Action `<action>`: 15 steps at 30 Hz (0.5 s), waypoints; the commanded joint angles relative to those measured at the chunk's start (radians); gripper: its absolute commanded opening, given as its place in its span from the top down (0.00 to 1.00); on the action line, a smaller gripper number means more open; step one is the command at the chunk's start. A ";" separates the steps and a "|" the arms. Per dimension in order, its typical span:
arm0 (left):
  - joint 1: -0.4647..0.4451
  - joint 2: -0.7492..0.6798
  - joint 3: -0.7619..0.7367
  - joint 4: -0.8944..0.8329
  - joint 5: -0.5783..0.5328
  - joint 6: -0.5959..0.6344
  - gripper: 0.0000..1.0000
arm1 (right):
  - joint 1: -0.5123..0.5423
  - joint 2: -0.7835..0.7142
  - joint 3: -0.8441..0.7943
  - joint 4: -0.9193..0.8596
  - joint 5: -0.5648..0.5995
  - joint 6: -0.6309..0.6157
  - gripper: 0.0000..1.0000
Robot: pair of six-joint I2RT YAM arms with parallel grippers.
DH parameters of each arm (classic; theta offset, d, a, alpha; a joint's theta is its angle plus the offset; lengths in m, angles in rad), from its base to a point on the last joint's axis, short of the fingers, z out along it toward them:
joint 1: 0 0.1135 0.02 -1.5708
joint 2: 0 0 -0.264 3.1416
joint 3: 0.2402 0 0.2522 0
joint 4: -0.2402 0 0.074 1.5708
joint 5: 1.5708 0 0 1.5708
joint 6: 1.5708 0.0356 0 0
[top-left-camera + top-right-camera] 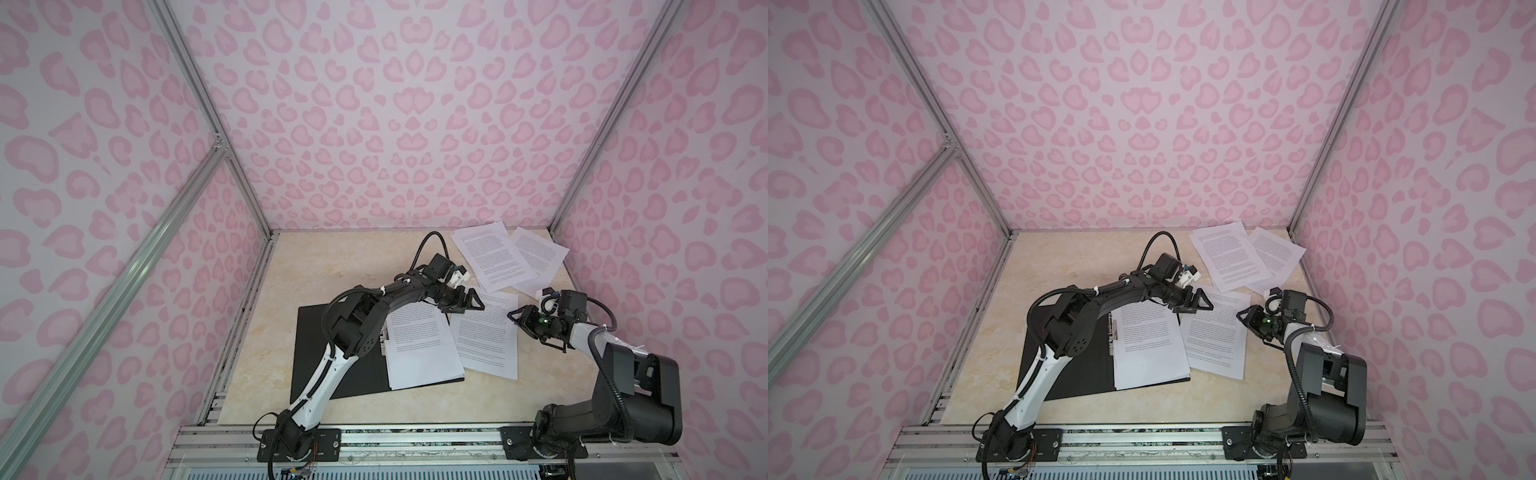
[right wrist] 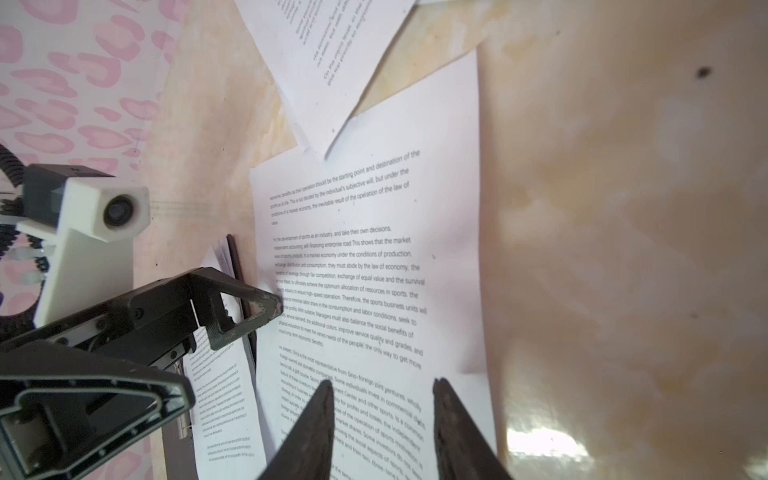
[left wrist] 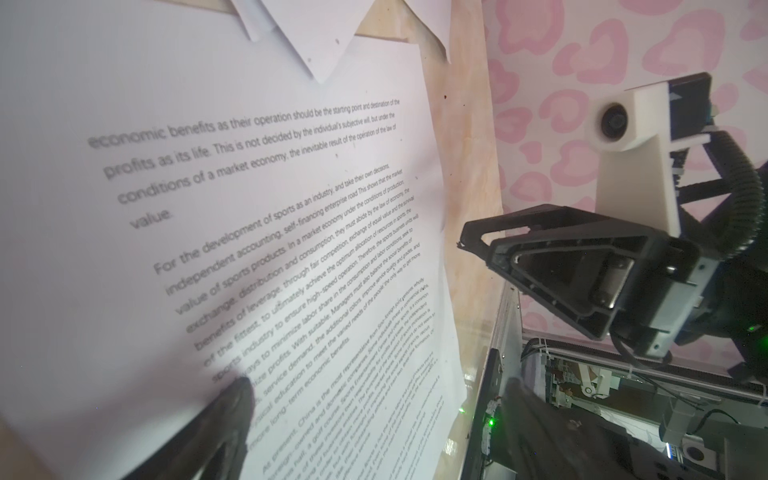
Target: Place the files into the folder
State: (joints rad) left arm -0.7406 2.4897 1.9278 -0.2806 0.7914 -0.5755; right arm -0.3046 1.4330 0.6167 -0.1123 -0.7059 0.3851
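On table point(image 1: 332, 270): one folder point(image 1: 309, 340), four-plus files point(image 1: 484, 336); left gripper point(image 1: 473, 301) wide open, right gripper point(image 2: 382, 384) ajar, empty.

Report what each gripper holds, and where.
Nothing is held. The left gripper hangs open above the loose sheet; the right gripper is open at that sheet's edge, not pinching it.

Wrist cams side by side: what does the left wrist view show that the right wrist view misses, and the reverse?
Only the left wrist view: the right gripper from the side, with its white camera mount. Only the right wrist view: the left gripper, jaws wide apart, by the edge of the folder, and the printed sheet lying in it. Both: the loose sheet flat on the table, with a far sheet's corner overlapping its edge.
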 commanded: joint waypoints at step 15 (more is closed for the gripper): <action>0.011 0.041 -0.023 -0.247 -0.205 -0.004 0.05 | 0.020 0.203 0.083 0.111 0.107 0.008 0.26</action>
State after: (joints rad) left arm -0.7391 2.4905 1.9278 -0.2787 0.7963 -0.5758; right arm -0.2916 1.6032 0.7094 -0.0231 -0.5720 0.3920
